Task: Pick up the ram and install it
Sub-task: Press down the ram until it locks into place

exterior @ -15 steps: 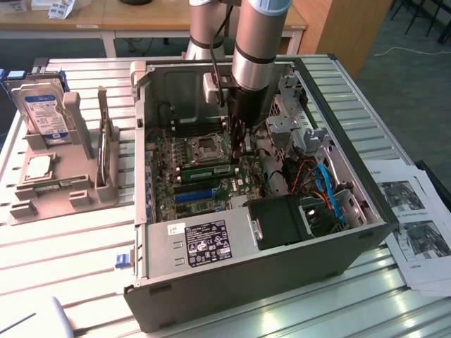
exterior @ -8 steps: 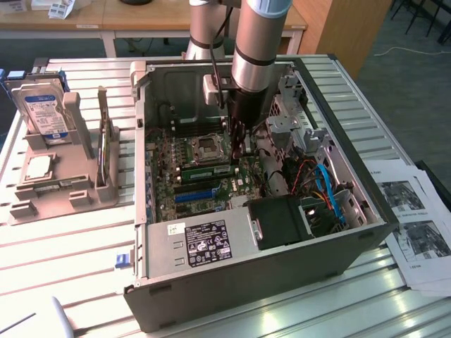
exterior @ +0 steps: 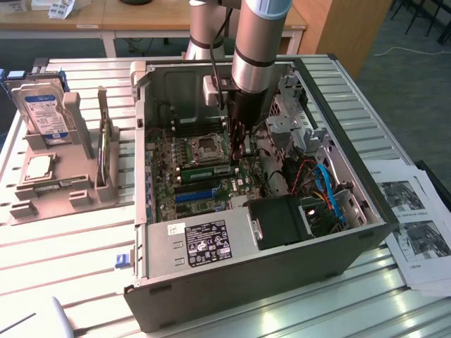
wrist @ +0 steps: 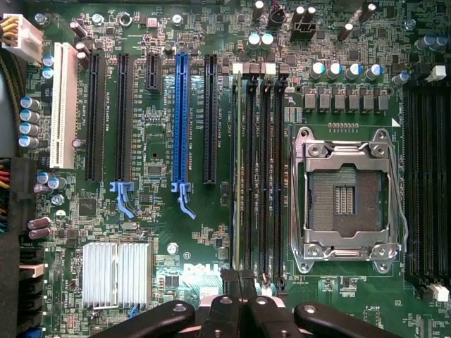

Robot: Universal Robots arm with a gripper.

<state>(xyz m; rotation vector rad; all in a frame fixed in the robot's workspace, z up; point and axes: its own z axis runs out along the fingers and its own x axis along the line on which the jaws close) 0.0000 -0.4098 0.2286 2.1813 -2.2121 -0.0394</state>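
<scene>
Exterior view gives you one open computer case [exterior: 246, 260] on the tabletop [exterior: 70, 260], one arm reaching down into it, and one hard drive [exterior: 46, 113] standing in a grey holder at the exterior view's left. One ram stick [exterior: 206, 170] sits upright on the motherboard, directly beneath the pincer [exterior: 236, 156]. In the wrist view you see the pincer [wrist: 239, 285] clenched, empty, its tips just above the ram [wrist: 236, 169], seated edge-on beside three empty black slots.

Open computer case [exterior: 232, 260] on my slatted table [exterior: 70, 246], hard drive [exterior: 46, 113] standing in a gray holder [exterior: 53, 190], printed papers [exterior: 416, 225] beside the case, blue slot [wrist: 180, 116], silver heatsink [wrist: 116, 274], empty chip socket [wrist: 347, 199]
</scene>
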